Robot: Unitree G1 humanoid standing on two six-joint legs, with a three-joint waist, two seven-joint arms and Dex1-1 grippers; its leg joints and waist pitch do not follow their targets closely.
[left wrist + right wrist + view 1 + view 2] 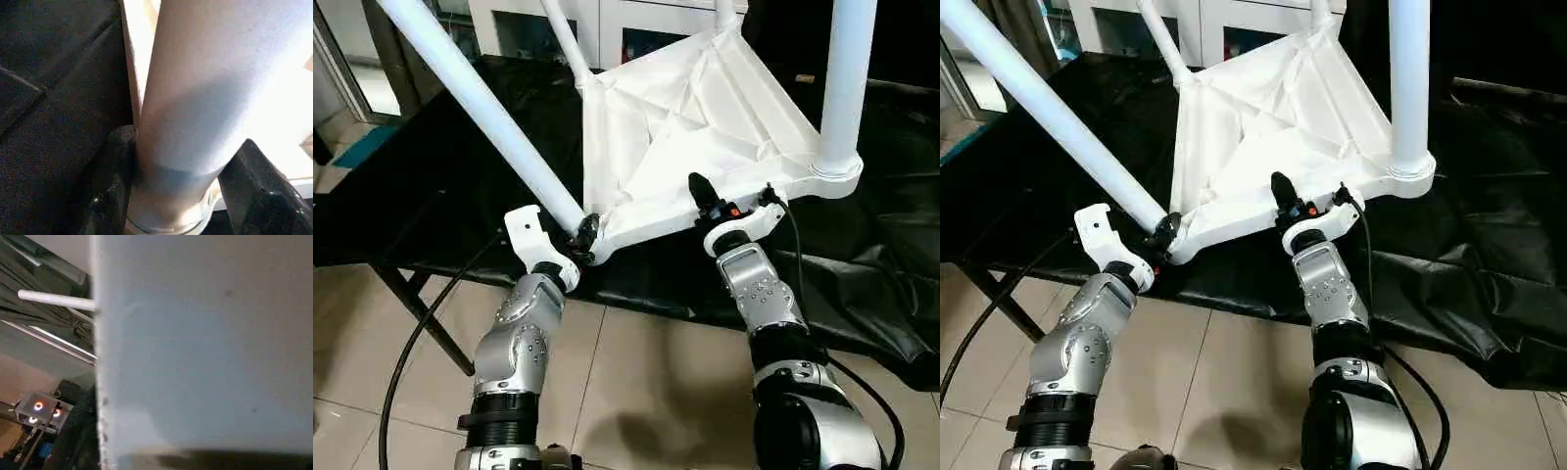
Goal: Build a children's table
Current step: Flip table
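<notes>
So the children's table was lying upside down and tilted on the black-sheeted table, ribbed underside facing us, with all four legs already standing in the corner sockets. The left gripper was pinching the base of the near-left leg right at its socket, and the right gripper sat at the near edge of the top, between that leg and the near-right leg; we couldn't tell if its jaws had actually bitten yet. Our guess was we were seating that slanted leg, so the trick was to brace the top firmly and push or twist straight along the socket axis rather than levering sideways. The left wrist view showed both black fingers hugging the tube tight just above its flared end, which the head views barely hinted at; the head views gave the leg's lean compared with the others.
</notes>
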